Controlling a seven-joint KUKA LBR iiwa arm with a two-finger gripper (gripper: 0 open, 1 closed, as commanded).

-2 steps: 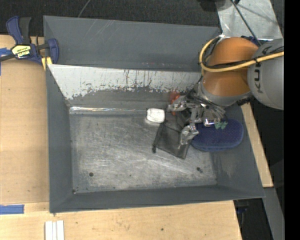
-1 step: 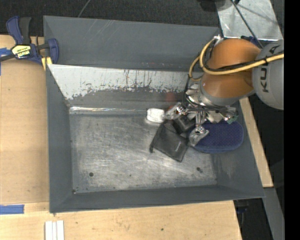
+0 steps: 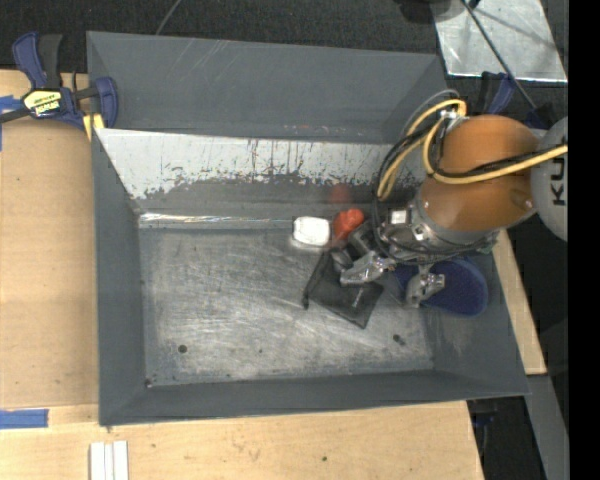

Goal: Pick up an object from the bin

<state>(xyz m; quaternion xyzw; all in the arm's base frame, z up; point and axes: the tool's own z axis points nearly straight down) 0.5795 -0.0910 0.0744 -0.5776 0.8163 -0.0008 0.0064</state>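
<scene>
Black flat square plate lies directly under the hand, on the floor of the grey metal bin. Hand open or closed: can't tell. Risk: the thin plate may slip out, or the small red lump just behind may get snagged. Arm low, wrist pointing down.

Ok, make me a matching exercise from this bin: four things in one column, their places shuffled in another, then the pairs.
Things:
1. white piece
2. red piece
3. black slab
4. blue thing

Places:
a. beneath the gripper
b. furthest left of the four in view
c. just right of the white piece
d. furthest right, partly under the arm

Pairs: 1-b, 2-c, 3-a, 4-d.
</scene>
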